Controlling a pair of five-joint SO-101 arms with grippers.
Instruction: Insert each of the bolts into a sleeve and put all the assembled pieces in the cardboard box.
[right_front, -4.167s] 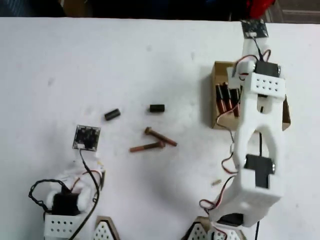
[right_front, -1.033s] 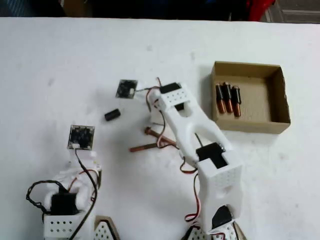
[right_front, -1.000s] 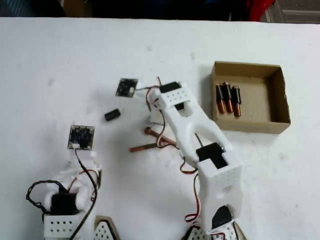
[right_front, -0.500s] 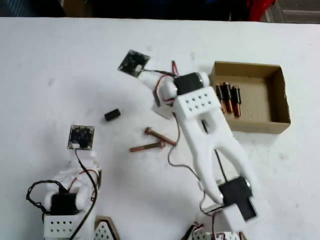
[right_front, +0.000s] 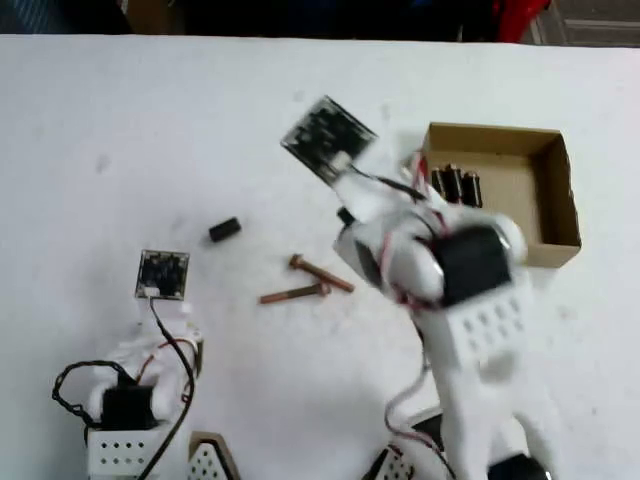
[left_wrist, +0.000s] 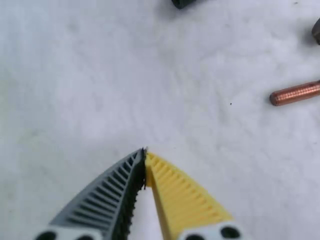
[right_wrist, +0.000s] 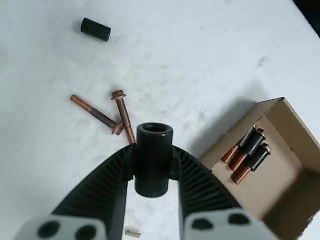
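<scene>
My right gripper is shut on a black sleeve, held upright above the table. In the high view this gripper hangs blurred between the bolts and the cardboard box. Two copper bolts lie at an angle to each other mid-table, seen under the gripper as bolts. A second black sleeve lies left of them. Three assembled pieces rest in the box. My left gripper is shut and empty, low over bare table near a bolt's tip.
The left arm sits at the near left corner of the white table. The box holds its pieces along one wall, with bare floor beside them. A tiny pale peg lies near the table's front.
The right arm left the box, came down on the sleeve beside the bolts, took hold of it and has lifted it back toward the box. The left arm has barely moved.
</scene>
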